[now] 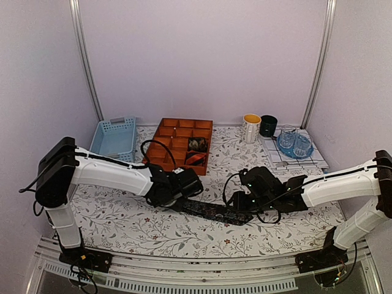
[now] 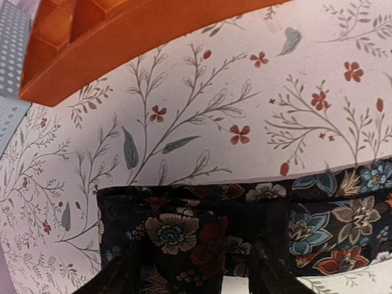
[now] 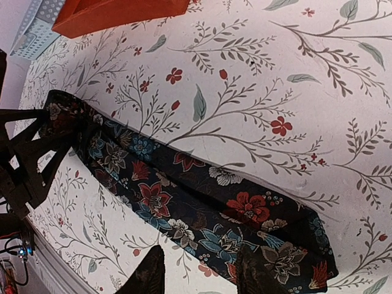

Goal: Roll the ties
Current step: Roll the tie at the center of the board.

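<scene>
A dark floral tie lies flat on the flowered tablecloth between the two arms. In the left wrist view its folded end sits just under my left gripper, whose jaws stand apart and hold nothing. My right gripper hovers open over the tie's other, wider end, with one fingertip above the fabric and the other above bare cloth. Two rolled ties rest in compartments of the orange tray: a dark one and a red-and-black one.
A light blue basket stands left of the orange tray. At the back right are a white mug, a dark mug and blue glassware on a striped mat. Black cables loop beside both wrists.
</scene>
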Controlling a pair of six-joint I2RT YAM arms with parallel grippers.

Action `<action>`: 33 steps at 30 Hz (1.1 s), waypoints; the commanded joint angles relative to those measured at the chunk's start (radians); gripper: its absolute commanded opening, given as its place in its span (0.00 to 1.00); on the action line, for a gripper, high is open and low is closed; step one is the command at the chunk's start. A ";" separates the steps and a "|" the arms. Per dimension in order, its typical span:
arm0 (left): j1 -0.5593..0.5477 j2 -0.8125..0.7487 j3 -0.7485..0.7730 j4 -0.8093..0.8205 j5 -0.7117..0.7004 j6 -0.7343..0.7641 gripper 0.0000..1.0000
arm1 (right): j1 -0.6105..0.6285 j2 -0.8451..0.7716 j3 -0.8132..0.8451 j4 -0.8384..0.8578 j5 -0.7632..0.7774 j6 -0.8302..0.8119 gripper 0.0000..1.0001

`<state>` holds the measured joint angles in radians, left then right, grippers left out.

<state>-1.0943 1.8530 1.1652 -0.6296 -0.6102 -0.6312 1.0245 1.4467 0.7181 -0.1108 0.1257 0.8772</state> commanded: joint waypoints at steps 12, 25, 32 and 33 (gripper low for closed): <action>-0.019 -0.071 -0.044 0.161 0.131 0.024 0.64 | -0.006 -0.017 0.014 0.027 -0.035 -0.007 0.39; 0.084 -0.354 -0.170 0.228 0.146 0.015 0.72 | -0.006 0.061 0.163 0.036 -0.143 -0.108 0.37; 0.386 -0.627 -0.520 0.588 0.494 -0.069 0.69 | 0.007 0.272 0.372 0.089 -0.291 -0.120 0.29; 0.440 -0.649 -0.555 0.622 0.543 -0.084 0.68 | 0.010 0.311 0.412 0.093 -0.309 -0.117 0.28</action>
<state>-0.8047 1.2919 0.7429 -0.2245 -0.3050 -0.6487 1.0233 1.6123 1.0122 -0.0643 -0.0822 0.7738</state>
